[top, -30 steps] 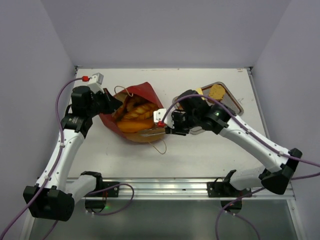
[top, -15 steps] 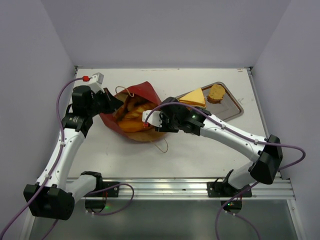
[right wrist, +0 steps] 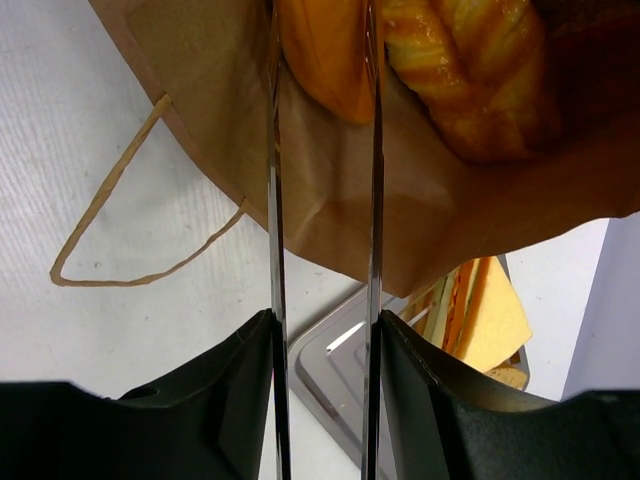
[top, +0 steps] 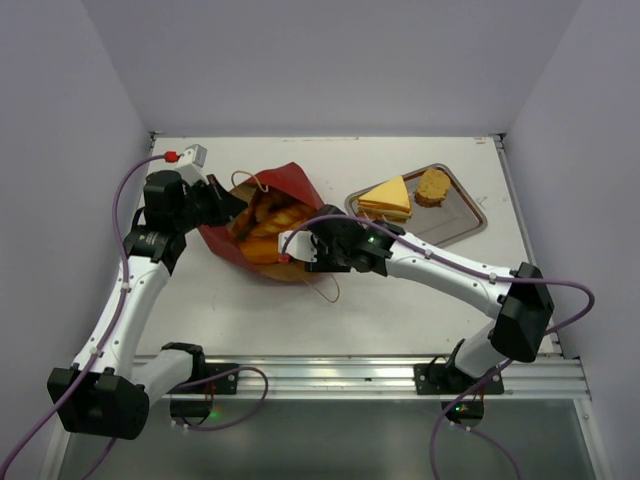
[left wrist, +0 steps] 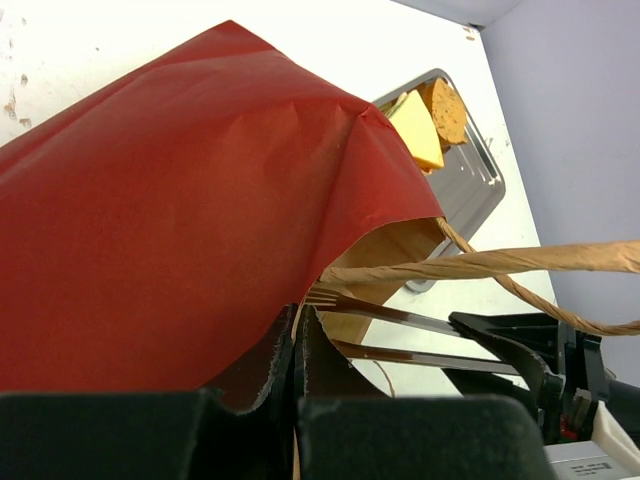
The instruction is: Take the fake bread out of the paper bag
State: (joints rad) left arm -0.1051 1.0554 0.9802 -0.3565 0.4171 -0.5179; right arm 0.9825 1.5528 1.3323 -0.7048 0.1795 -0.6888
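Near side of the paper bag (top: 290, 185): one string handle (right wrist: 104, 193) lies loose and flat on the desk (top: 400, 320).

Right gripper (right wrist: 322, 330) sits just right of the bag's mouth. It is closed partway on the metal tongs (right wrist: 372, 200), with a finger outside each blade and the blades held apart. The tongs run over the bag's lower lip into the kraft-brown interior.

Fake bread left in the bag: a glossy orange oval roll (right wrist: 325, 60) sits between the two tong blades. Can't tell if they're squeezing it. A braided loaf (right wrist: 470, 70) is right beside the roll, deeper in the bag.

The bag lies on its side, with the red upper wall tented over the opening. Left gripper (left wrist: 297, 335) is at the bag's left edge, fingers pinched tight on the rim, no visible gap. The second string handle (left wrist: 500, 265) hangs across the mouth.

Right of the bag and a bit farther back is a steel tray (top: 460, 225). It carries the yellow-topped triangular sandwich (top: 385, 197) at the end nearer the bag. The brown round slice (top: 433, 186) sits just beyond it. Both are out of the bag.
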